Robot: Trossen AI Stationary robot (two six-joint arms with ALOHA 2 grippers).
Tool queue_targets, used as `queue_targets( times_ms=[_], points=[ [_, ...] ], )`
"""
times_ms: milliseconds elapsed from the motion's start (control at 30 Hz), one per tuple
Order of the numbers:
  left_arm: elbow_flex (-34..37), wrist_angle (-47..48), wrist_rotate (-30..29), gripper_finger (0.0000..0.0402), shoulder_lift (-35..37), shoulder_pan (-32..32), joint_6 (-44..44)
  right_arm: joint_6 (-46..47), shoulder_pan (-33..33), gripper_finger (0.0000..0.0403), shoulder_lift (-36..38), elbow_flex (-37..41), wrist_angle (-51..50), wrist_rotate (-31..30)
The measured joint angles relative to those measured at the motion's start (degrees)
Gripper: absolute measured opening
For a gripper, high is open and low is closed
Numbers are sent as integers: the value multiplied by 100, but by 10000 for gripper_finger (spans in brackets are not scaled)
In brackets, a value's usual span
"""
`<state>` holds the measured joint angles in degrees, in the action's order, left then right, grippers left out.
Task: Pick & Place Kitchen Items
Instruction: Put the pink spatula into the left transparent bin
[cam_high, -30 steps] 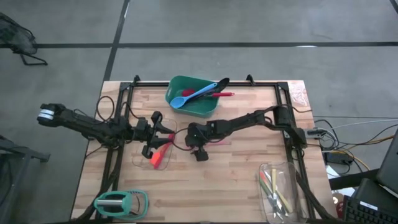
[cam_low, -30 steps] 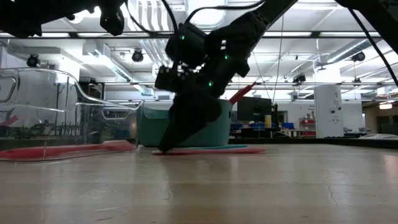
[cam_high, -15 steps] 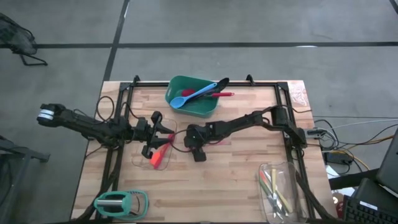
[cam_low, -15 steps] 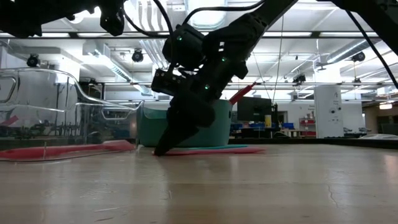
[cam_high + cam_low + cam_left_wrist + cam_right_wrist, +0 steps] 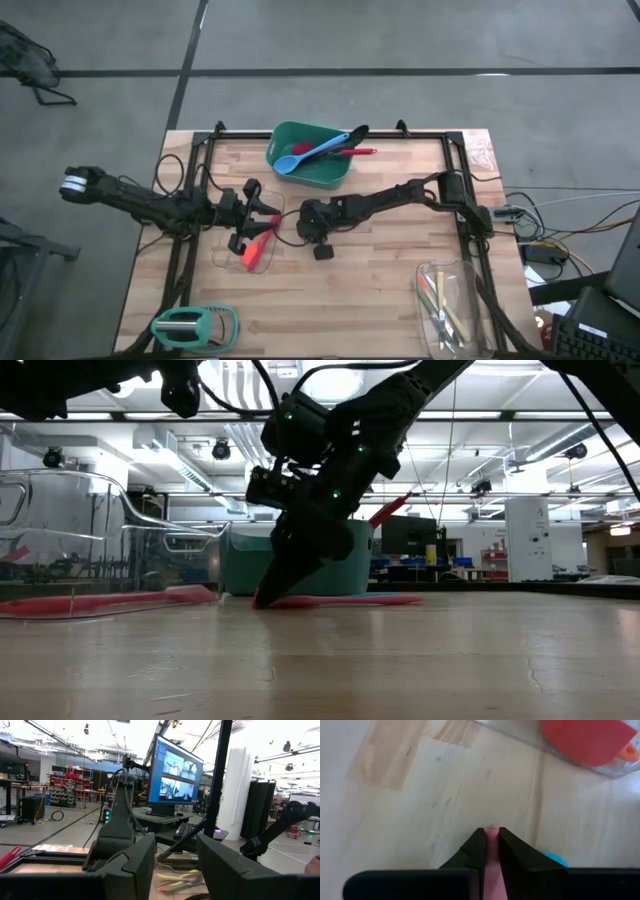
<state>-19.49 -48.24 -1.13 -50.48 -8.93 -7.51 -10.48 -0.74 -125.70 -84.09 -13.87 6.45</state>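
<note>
A pink utensil handle (image 5: 491,851) lies flat on the counter (image 5: 390,290) near its middle, pinched between the fingers of the right gripper (image 5: 312,231), which are closed on it almost to touching. A teal piece (image 5: 555,859) shows just beside it; whether the two are one utensil cannot be told. In the low view the handle runs along the wood with the gripper's tips down at one end.

Next to it, a red spatula (image 5: 587,740) with an orange handle sits in a clear glass tray (image 5: 262,246). Farther off, the green tub (image 5: 311,158) holds a blue spoon (image 5: 312,154), a red utensil (image 5: 352,152) and a black slotted spoon (image 5: 349,135).

The left gripper (image 5: 268,214) hangs over the tray, its fingers apart and holding nothing.

The hold is at the very end of a slim handle, so on lifting it may pivot downward or slip out. The tray is close enough that a swinging end could knock it.
</note>
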Motion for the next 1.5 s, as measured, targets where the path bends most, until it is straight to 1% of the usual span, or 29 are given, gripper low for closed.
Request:
queue_targets(
  times_ms=[167, 333, 433, 567, 700, 800, 867, 967, 1067, 1133, 1233, 1433, 1500],
  points=[
    [0, 128, 2, 151, 0, 0, 5, 15, -117, 22, 373, -143, -392, 132],
    [0, 313, -2, 151, -8, 3, 161, -139, -212, 17, 1034, -147, -531, 212],
    [2, 404, 0, 151, -44, 2, 162, -151, -223, 6, 1524, -138, -605, 630],
    [2, 467, 2, 151, -96, 2, 22, -161, -231, 4, 2226, -58, -568, 1160],
    [2, 463, 2, 151, -160, 2, -55, -180, -242, 5, 2654, -9, -566, 1203],
    [2, 229, 2, 151, -141, -7, -59, 69, -241, 6, 2798, 5, -607, 1210],
    [2, 172, 7, 151, -96, -9, -59, 231, -252, 7, 2770, 92, -625, 1212],
    [2, 175, 17, 151, -80, -20, -64, 487, -301, 7, 2517, 208, -544, 1203],
    [-7, 145, 60, 152, -64, -30, -66, 579, -319, 14, 2120, 231, -468, 1205],
    [-31, 125, 92, 152, -60, -36, -67, 594, -318, 29, 1802, 231, -373, 1175],
    [-42, 47, 198, 152, -57, -61, -68, 607, -312, 65, 1276, 185, -184, 1153],
    [-42, -99, 325, 152, -35, -168, -42, 657, -314, 165, 363, -70, 174, 1132],
    [-42, -86, 337, 152, -35, -170, -26, 595, -312, 194, 125, -173, 278, 1000]
  ],
)
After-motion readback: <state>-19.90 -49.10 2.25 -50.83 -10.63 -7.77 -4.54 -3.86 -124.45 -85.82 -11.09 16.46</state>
